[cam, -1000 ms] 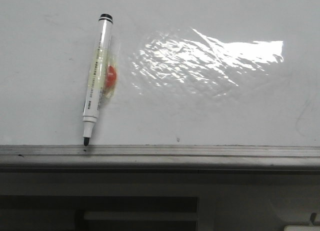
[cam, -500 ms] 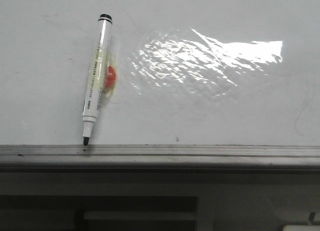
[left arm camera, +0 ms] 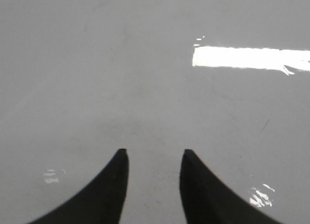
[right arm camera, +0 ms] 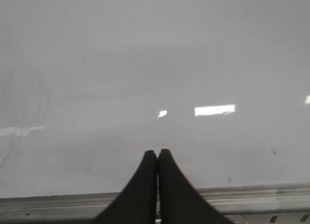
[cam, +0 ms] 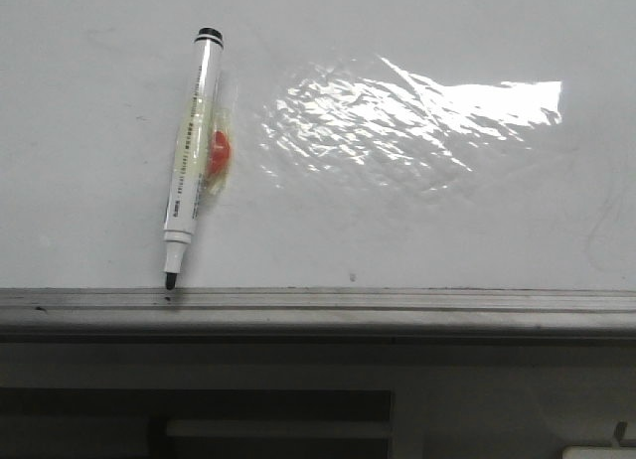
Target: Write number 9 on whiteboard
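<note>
One large glossy whiteboard (cam: 417, 42) fills most of the front view, and no clear number 9 can be made out on it; only faint grey curved traces are seen near its right edge, too pale to be read as a figure. A rippled patch of bright glare (cam: 417, 121) is spread across the board to the right of the marker pen (cam: 192, 151).

The pen, white with a black tip and black end cap, is laid on the whiteboard at a slight tilt, its tip pointed down and touching the grey metal ledge (cam: 397, 302) along the board's lower edge. A strip of clear tape with a red-orange blob (cam: 221, 151) is seen against the pen's right side, about midway along the barrel. A small dark speck (cam: 352, 276) is marked on the board just above the ledge, well to the right of the pen tip.

Neither arm is seen in the front view. The left gripper (left arm camera: 154, 158) is shown released over bare board, its jaws parted with nothing between them. The right gripper (right arm camera: 157, 156) is clenched, its jaws pressed together on nothing, near the ledge.
</note>
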Robot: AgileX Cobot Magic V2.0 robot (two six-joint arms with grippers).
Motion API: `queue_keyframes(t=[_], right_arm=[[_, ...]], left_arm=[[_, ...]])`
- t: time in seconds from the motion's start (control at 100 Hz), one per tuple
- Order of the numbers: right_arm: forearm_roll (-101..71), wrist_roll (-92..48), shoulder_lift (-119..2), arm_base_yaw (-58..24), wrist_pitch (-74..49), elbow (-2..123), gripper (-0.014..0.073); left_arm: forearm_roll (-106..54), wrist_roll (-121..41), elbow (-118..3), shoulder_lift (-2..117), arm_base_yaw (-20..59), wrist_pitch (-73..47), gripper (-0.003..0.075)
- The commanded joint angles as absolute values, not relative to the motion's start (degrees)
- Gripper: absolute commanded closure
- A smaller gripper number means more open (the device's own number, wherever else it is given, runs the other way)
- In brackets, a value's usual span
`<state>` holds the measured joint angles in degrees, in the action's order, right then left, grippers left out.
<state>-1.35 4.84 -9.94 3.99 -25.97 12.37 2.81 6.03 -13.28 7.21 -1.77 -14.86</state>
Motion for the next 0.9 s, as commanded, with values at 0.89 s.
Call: queue_keyframes(t=[0.89], right_arm=[[-1.51, 4.81, -10.99, 4.09, -22.05, 14.40, 0.0656]], left_arm=[[0.66, 6.58, -13.87, 21.89, 35.72, 0.69, 0.0302]])
